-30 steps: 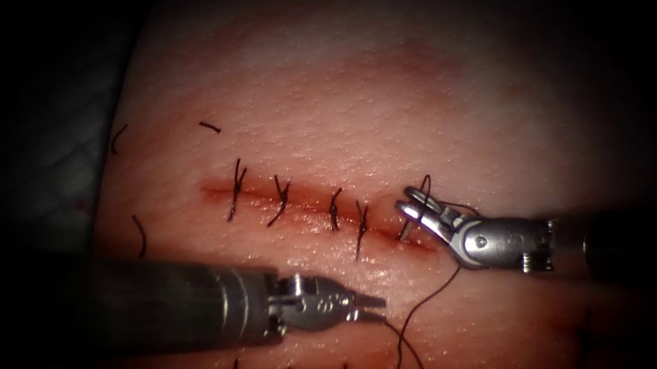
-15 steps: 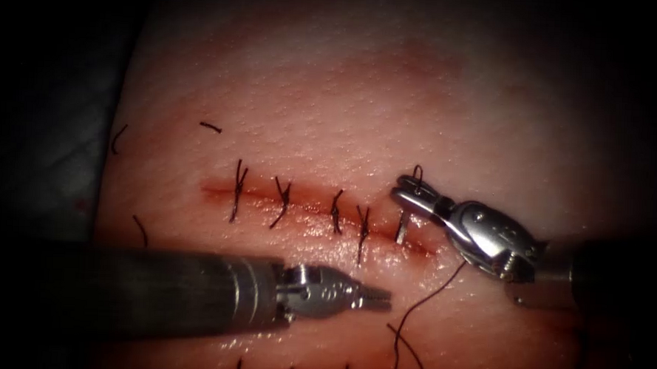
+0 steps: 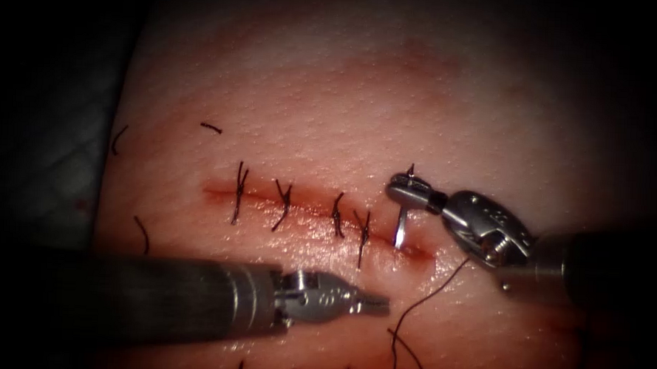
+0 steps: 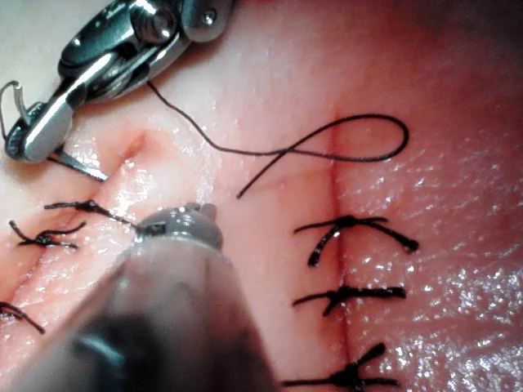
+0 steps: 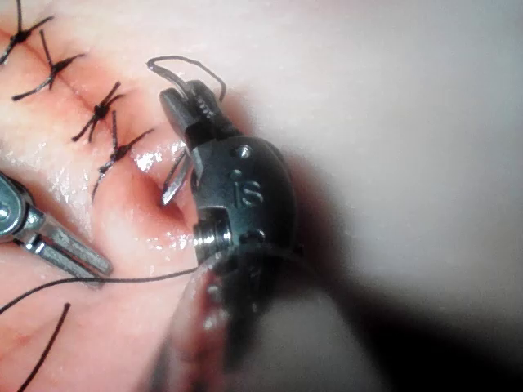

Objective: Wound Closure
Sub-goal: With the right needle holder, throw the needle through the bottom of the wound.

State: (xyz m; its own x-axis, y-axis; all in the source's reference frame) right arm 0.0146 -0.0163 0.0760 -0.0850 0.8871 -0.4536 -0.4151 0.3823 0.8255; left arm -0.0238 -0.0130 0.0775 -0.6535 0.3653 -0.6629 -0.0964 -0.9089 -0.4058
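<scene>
While the left tool (image 3: pixel 373 306) is idling low in the frame below the cut (image 3: pixel 312 210), the right tool (image 3: pixel 404 189) is rolling its wrist: over the last second its body has swung from level to tilted, and the needle (image 3: pixel 400 230) has turned with it. The needle's shiny body is now showing steeply at the cut's right end, point down at the wound edge; whether it is in the tissue (image 3: pixel 362 97), I cannot tell. My reading: a fresh bite beside the four tied stitches (image 3: pixel 283 197).

Right end effector is clamping the needle near its tail end, jaws closed on it. Left end effector is closed, holding nothing. Thread (image 3: pixel 420 299) is trailing loose toward bottom centre.
</scene>
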